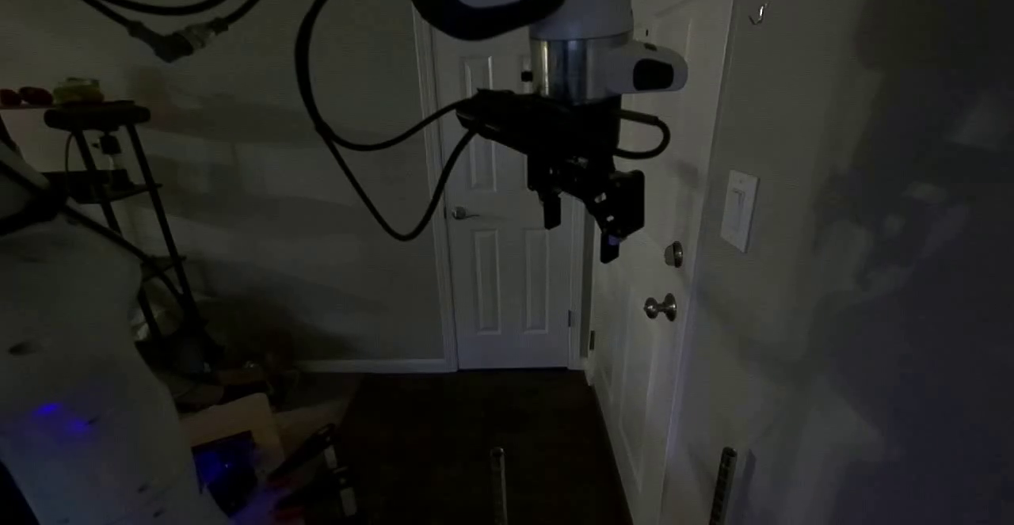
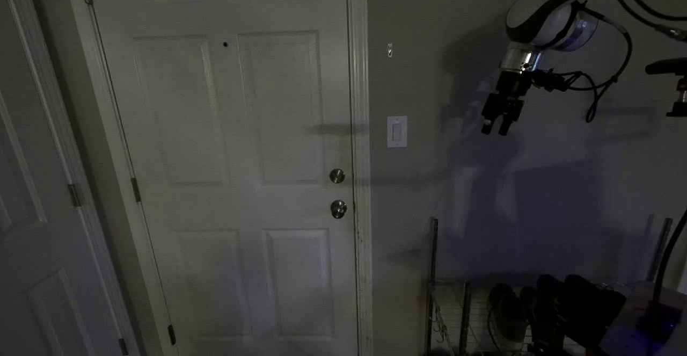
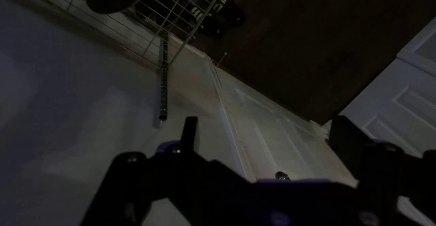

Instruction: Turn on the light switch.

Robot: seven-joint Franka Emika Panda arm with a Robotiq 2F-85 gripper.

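Observation:
The light switch (image 1: 740, 210) is a pale upright plate with a rocker on the wall beside the white door. It also shows in an exterior view (image 2: 397, 131), right of the door frame. It is out of view in the wrist view. My gripper (image 1: 581, 241) points down in free air, apart from the switch. In an exterior view it (image 2: 495, 130) hangs to the right of the switch, with its tips at about the same picture height. In the wrist view the fingers (image 3: 265, 127) stand wide apart with nothing between them.
The white door has a knob (image 2: 338, 209) and a deadbolt (image 2: 337, 176). A small hook (image 2: 390, 50) is above the switch. A wire rack (image 3: 164, 83) with shoes stands low by the wall. A second door (image 1: 507, 287) is at the back. The room is dark.

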